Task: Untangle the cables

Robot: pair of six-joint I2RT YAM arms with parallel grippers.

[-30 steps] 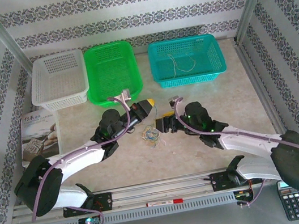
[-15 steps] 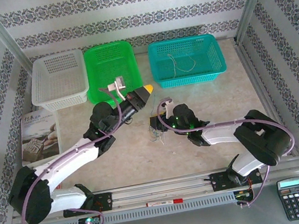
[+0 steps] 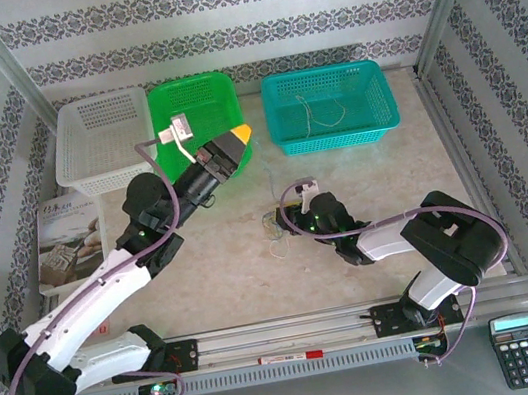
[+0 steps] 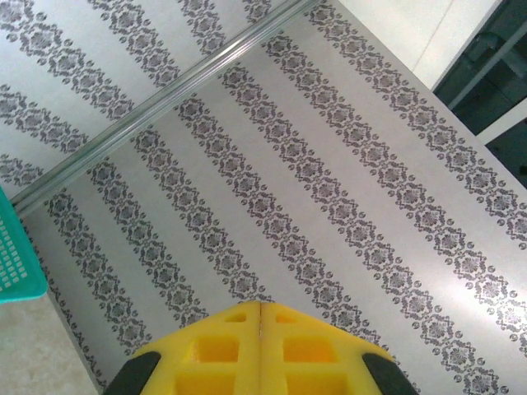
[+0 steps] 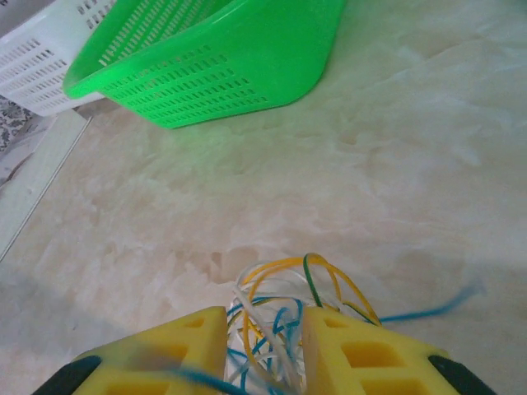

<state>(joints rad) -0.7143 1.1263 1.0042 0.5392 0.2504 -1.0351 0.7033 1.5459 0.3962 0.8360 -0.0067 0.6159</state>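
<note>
The cables lie as a small loose tangle on the table, right in the narrow gap between the fingers of the right gripper, which looks to have them pinched. One blue strand trails off sideways. The left gripper, jaws pressed together with nothing seen in them, hangs high by the green basket, well apart, so the right arm is far nearer.

left gripper yellow tips pressed flush together at bottom edge, striped damask wall panel behind, metal rail running diagonally across it, teal basket corner at left, pale tabletop beneath
</note>
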